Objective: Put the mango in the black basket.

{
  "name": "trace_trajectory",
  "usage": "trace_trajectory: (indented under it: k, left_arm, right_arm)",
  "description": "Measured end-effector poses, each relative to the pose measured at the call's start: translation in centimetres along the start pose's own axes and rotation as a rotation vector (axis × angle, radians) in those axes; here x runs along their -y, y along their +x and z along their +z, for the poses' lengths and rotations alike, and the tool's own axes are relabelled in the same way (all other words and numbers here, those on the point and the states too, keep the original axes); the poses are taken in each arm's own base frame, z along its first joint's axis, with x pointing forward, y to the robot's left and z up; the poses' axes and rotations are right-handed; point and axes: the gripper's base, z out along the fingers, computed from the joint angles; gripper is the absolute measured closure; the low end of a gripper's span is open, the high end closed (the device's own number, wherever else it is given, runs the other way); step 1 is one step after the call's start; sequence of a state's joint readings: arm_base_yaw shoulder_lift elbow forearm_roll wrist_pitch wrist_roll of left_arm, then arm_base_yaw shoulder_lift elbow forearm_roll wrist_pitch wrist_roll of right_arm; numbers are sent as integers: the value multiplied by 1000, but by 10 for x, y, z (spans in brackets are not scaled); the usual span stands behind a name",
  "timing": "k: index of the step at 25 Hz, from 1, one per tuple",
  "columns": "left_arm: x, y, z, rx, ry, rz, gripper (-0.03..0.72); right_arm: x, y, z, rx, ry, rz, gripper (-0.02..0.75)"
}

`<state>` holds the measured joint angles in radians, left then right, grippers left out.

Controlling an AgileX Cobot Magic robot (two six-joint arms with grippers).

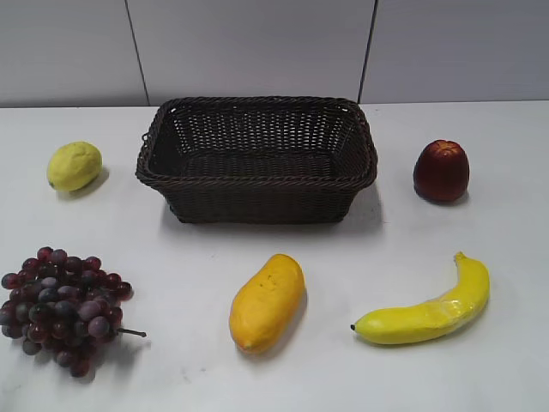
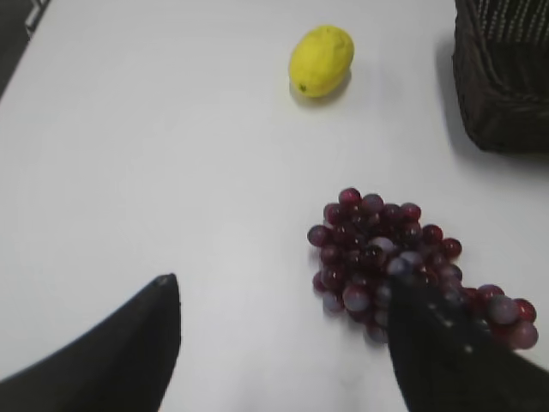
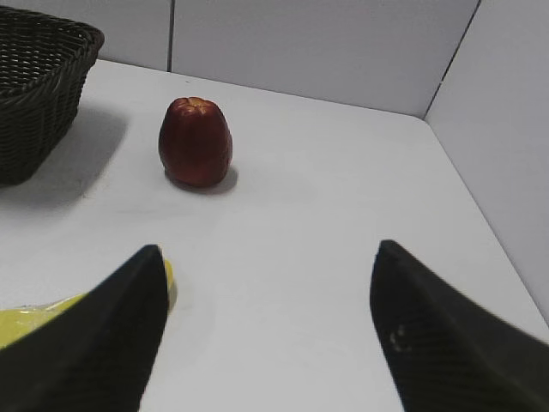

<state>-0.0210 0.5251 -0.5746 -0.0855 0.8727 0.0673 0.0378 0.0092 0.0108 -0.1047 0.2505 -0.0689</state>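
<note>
You will find no legible text, label, brand, number or sign in any of the three views. Checked item by item: the mango (image 1: 267,302) shows only small dark specks on its skin, no sticker. The black basket (image 1: 257,184) is plain weave with no tag. The banana (image 1: 427,311), lemon (image 1: 74,166), grapes (image 1: 62,307) and dark red fruit (image 1: 441,170) carry no markings. The white table (image 1: 171,257) and the grey wall panels (image 1: 257,47) are unprinted. The dark fingers (image 2: 446,343) seen in the wrist views show only tiny pale dots, not characters you could read.
</note>
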Motion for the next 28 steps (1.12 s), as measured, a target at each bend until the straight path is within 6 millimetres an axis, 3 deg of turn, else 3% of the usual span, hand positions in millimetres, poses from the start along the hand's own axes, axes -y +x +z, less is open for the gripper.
trace_trajectory:
  k: [6,10,20,25,28]
  left_arm:
    - [2,-7,45,-242,58,-74,120]
    - [3,-5,61,-347,68,-91,121]
    - [5,-2,62,-419,96,-107,127]
    - [8,-13,61,-391,97,-57,127]
    - [20,-22,66,-412,134,34,127]
  right_arm:
    - [0,0,0,0,0,0,172]
    - [0,0,0,0,0,0,172]
    - [0,0,0,0,0,0,172]
    - [0,0,0,0,0,0,172]
    - [0,0,0,0,0,0,172]
